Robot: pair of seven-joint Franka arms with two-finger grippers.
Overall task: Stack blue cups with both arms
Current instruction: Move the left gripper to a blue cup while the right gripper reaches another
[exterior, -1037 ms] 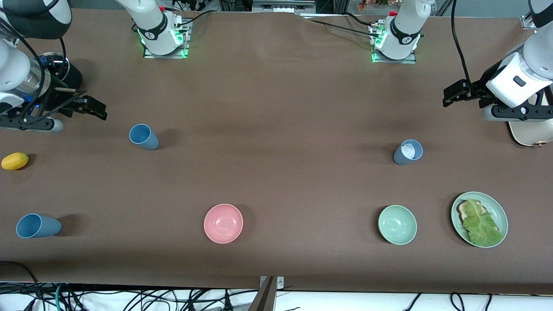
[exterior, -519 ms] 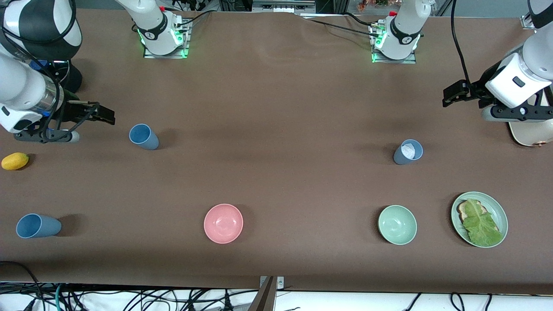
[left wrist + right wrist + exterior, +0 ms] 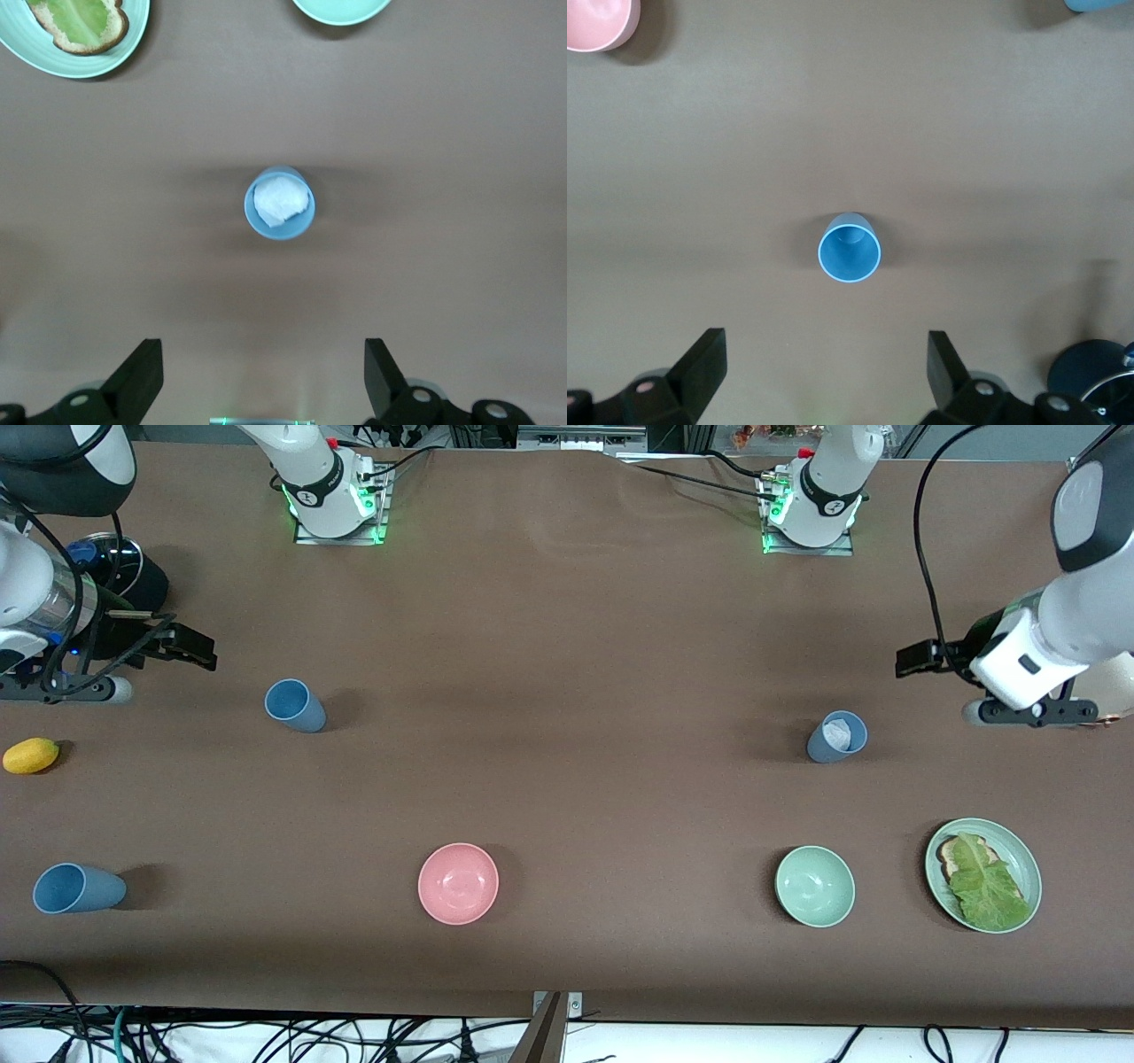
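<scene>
**Both grippers open and empty above a brown table with three blue cups**

A brown table (image 3: 567,646) fills the front view, with cables along its lower edge.

The right gripper (image 3: 190,648) hangs at the upper left of the front view, its fingers (image 3: 700,363) spread wide and holding nothing. Just below it in the frame, an upright blue cup (image 3: 294,705) stands alone on the table; the right wrist view looks straight down into it (image 3: 850,248). A black pot (image 3: 133,571) sits in the upper left corner beside the right arm. A yellow lemon (image 3: 31,755) lies at the left edge, and a second blue cup (image 3: 78,888) stands upright in the lower left.

The left gripper (image 3: 917,660) hangs at the right of the front view, fingers (image 3: 137,376) likewise apart and empty. Below it in the frame stands a third blue cup (image 3: 836,736) with something white inside, seen from above in the left wrist view (image 3: 279,203).

Along the lower part of the front view sit a pink bowl (image 3: 458,883) near the middle, a green bowl (image 3: 815,886) toward the right, and a green plate (image 3: 1028,859) with bread and a lettuce leaf (image 3: 985,886) at the lower right.
</scene>
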